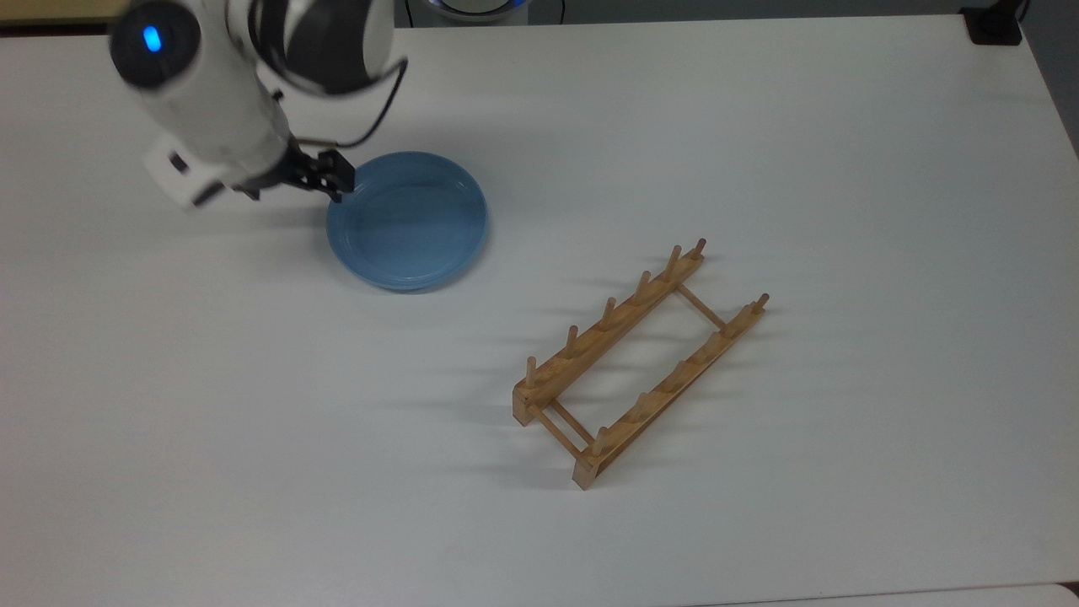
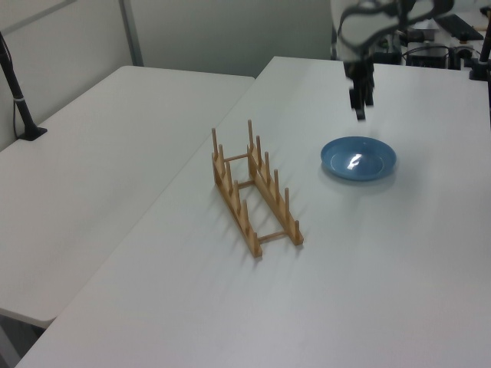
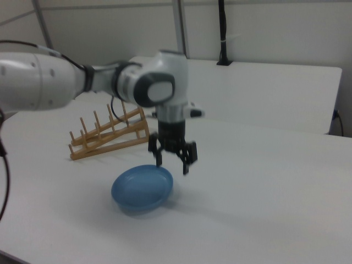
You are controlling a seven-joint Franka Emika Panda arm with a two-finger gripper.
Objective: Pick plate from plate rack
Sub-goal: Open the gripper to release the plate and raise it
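The light-blue plate point(image 1: 407, 221) point(image 2: 357, 158) point(image 3: 142, 187) lies flat on the white table, well apart from the rack. My gripper point(image 1: 335, 179) point(image 2: 360, 107) point(image 3: 172, 162) hangs open just above the plate's rim, on the top view's left side of it. Its two black fingers are spread with nothing between them and do not touch the plate. The wooden plate rack point(image 1: 641, 362) point(image 2: 253, 188) point(image 3: 110, 135) stands with no plate between its pegs, toward the top view's lower right.
A second white table point(image 2: 100, 153) adjoins at the left view's left, with a black clamped post point(image 2: 19, 100) on it. A black block point(image 1: 995, 25) sits at the table's far corner in the top view. The arm's cable point(image 1: 388, 93) loops above the plate.
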